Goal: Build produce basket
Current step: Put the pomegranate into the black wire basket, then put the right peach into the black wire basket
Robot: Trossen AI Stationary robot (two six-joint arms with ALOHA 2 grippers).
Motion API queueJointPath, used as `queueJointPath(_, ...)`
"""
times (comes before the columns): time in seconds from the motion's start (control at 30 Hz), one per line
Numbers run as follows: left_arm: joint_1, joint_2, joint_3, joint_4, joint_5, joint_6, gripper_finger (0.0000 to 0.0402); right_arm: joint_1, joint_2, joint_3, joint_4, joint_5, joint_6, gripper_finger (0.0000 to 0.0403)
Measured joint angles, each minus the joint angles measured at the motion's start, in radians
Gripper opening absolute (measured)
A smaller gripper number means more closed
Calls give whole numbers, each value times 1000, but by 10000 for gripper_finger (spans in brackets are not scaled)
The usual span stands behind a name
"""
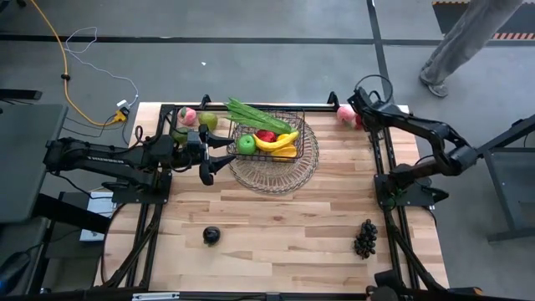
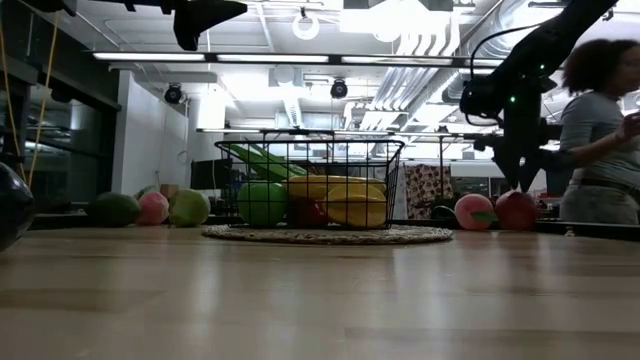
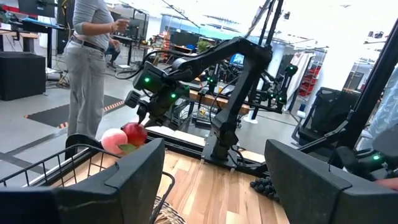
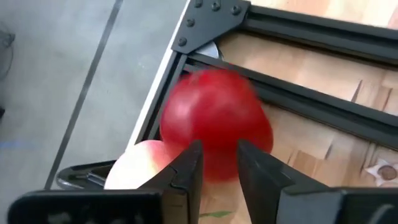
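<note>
The dark wire basket [image 1: 269, 134] stands on a paler round tray [image 1: 276, 171] at the table's far middle. It holds a banana [image 1: 280, 140], a green apple [image 1: 246, 144], a red fruit and a green leafy bunch [image 1: 255, 115]. My right gripper [image 4: 214, 163] slants down at the far right corner. Its fingers are a narrow gap apart, right at a red apple [image 4: 214, 121] that lies beside a peach [image 4: 138, 167]. My left gripper [image 1: 217, 157] hovers open and level, left of the basket. My right gripper comes at the red apple from above, slanting down, and its fingertips [image 4: 189, 155] overlap the apple's near side [image 4: 217, 158]. I cannot tell whether they touch it. In the low view the apple [image 2: 515, 210] sits at table level beside the peach [image 2: 474, 212].
A peach [image 1: 187, 115], a green fruit [image 1: 208, 120] and a mango [image 1: 179, 134] lie at the far left. A dark plum [image 1: 211, 236] and grapes [image 1: 365, 238] lie near the front. Black frame rails [image 4: 292, 93] border the table. A person [image 1: 468, 42] stands beyond the far right corner.
</note>
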Motion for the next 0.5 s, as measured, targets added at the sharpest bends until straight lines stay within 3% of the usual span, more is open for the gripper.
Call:
queueJointPath(0.3,0,0,0,0,0,0,266,58,-63,0,-30,9,-36,78)
queueJointPath(0.5,0,0,0,0,0,0,266,85,-96,3,46,-23,-191,78)
